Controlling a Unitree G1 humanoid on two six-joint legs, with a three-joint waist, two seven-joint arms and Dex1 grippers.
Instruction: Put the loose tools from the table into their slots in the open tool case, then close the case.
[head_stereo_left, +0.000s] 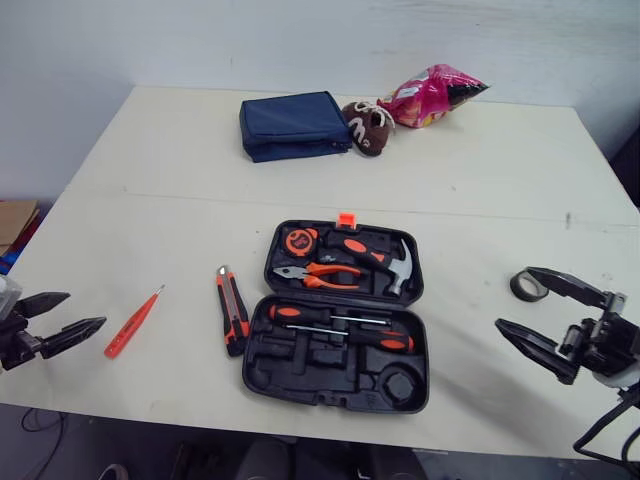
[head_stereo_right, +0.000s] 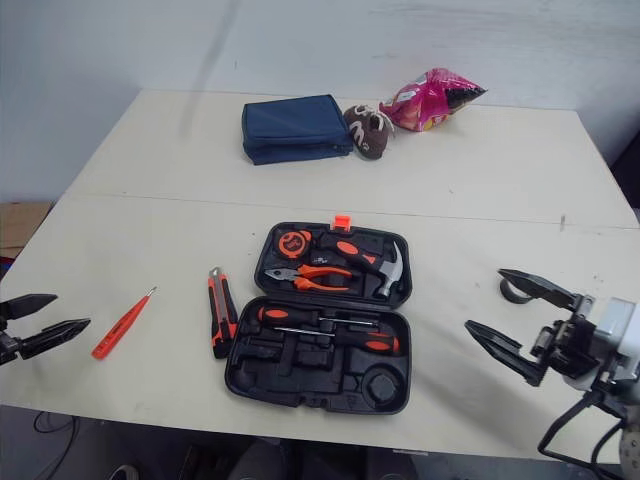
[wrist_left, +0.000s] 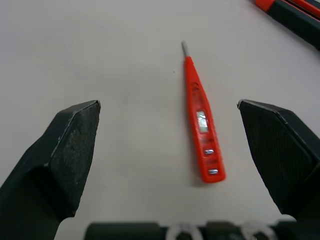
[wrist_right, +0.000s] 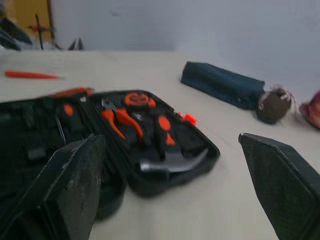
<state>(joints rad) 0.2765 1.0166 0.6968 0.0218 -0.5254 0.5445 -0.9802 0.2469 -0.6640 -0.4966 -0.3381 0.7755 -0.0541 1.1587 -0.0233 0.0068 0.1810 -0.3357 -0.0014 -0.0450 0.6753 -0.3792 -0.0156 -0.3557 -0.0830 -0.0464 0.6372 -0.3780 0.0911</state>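
1. The light is bright and even over the whole table (head_stereo_left: 500, 170). It seems to come from above.
2. Shadows are soft and small. A thin dark one sits under the front edge of the tool case (head_stereo_left: 300, 385). Another sits under the blue pouch (head_stereo_left: 293, 125).
3. The pink snack bag (head_stereo_left: 432, 95) is shiny, with little white spots of glare.
4. The right wrist view is blurry all over. The case, the pouch and the wall (wrist_right: 165, 25) look soft. The hammer (wrist_right: 172, 160) head gleams there.
5. In the left wrist view the red tester pen (wrist_left: 202, 125) looks clear, with a bright spot on its little window. The utility knife (wrist_left: 295, 20) in the corner is blurry.
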